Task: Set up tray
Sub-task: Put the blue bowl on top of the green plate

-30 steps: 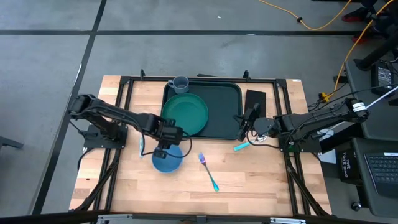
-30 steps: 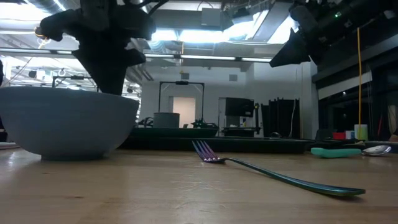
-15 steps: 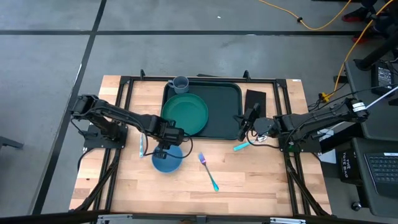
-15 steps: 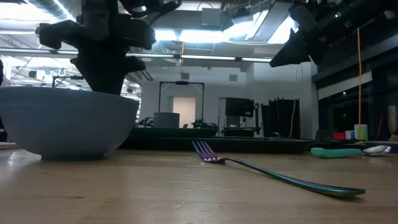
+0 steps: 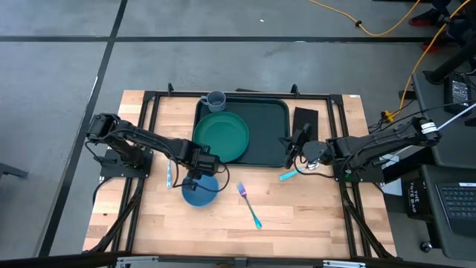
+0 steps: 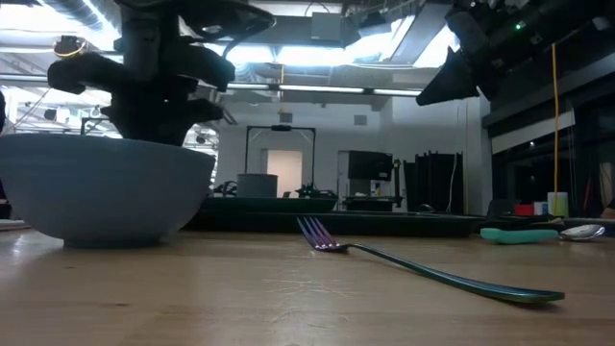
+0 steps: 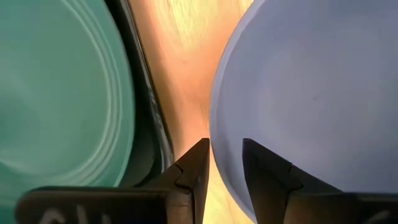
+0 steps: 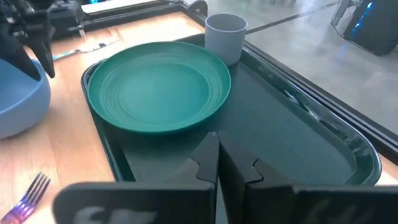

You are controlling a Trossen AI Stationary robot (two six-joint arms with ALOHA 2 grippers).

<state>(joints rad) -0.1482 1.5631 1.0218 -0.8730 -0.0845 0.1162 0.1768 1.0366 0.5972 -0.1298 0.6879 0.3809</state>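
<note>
Lower than one second ago, the left claw (image 5: 198,174) now sits over the far rim of the blue bowl (image 5: 200,190), and in the low view its dark body has come down close to the bowl's top edge; nothing else on the tabletop (image 5: 297,216) has shifted. The tray (image 5: 271,134) lies at the far middle of the tabletop, and it already carries the green plate (image 5: 221,135) on its left part and the grey cup (image 5: 216,100) at its far left corner. The bowl stands on the wood just in front of the tray's left near corner, not yet on it. In the left wrist view the two fingers (image 7: 193,171) are spread a little, one on each side of the bowl's rim, so I judge that the claw is placed for a grasp but is not pinching yet. This probably means the bowl is the next thing to go on the tray. The right claw (image 5: 294,151) waits at the tray's right edge, with its fingers pressed together and holding nothing. Beside it lie a turquoise-handled utensil (image 5: 288,176) and, farther toward the front, the fork (image 5: 249,205). A black napkin (image 5: 306,122) lies right of the tray.
</note>
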